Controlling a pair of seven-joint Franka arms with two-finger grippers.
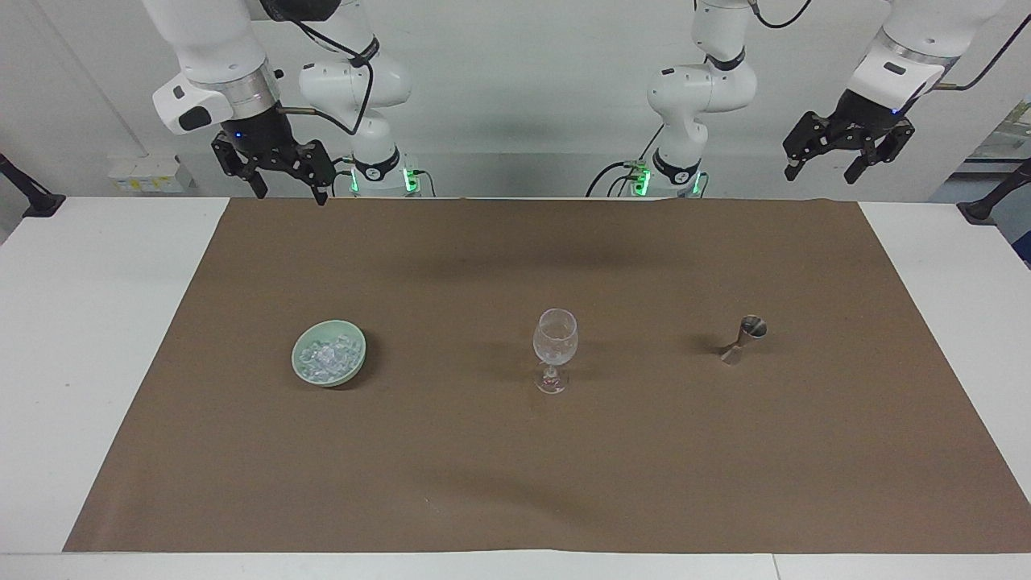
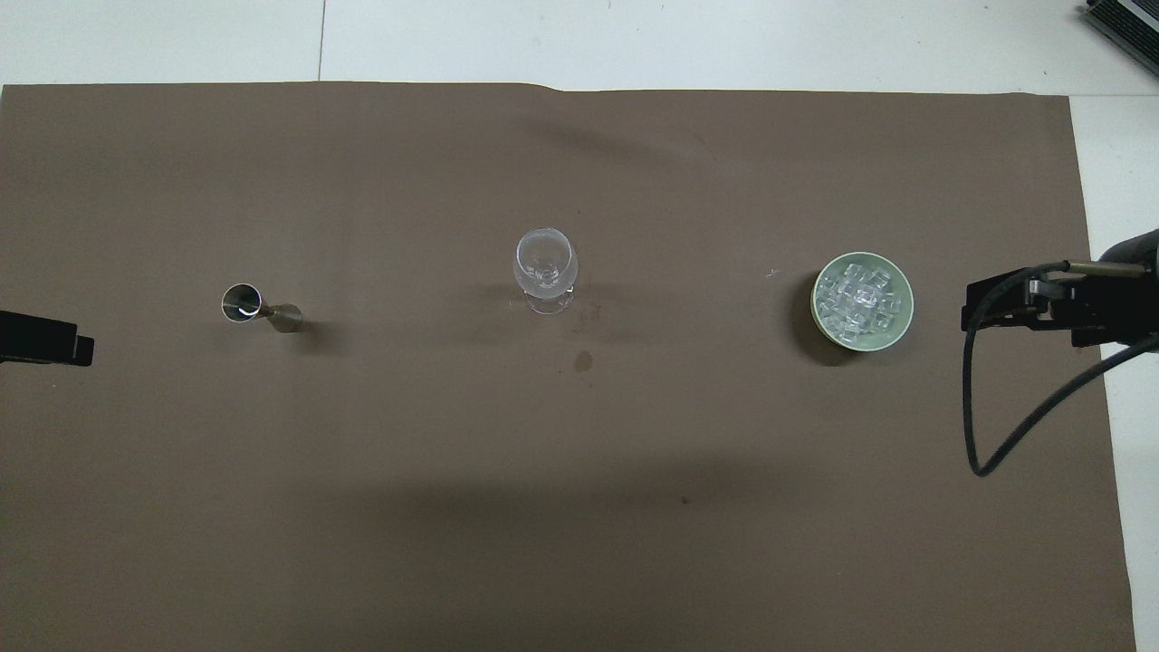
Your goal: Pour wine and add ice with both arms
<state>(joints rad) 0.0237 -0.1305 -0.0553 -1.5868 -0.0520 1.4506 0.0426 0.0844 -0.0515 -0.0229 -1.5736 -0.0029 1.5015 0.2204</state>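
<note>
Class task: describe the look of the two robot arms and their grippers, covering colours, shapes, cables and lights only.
Both arms are glossy white with rounded jointed segments, dark grey bands at the joints and silver wrist collars. The left gripper and right gripper are black with two fingers each. Black cables loop along the arms, small blue lights glow at the wrists, and green lights shine at the bases.

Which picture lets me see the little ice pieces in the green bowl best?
The overhead view shows them best: it looks straight down into the pale green round bowl, so the heap of small clear ice chunks shows as separate pieces. The facing view sees the bowl at a slant, so the ice looks like one whitish pile.
</note>
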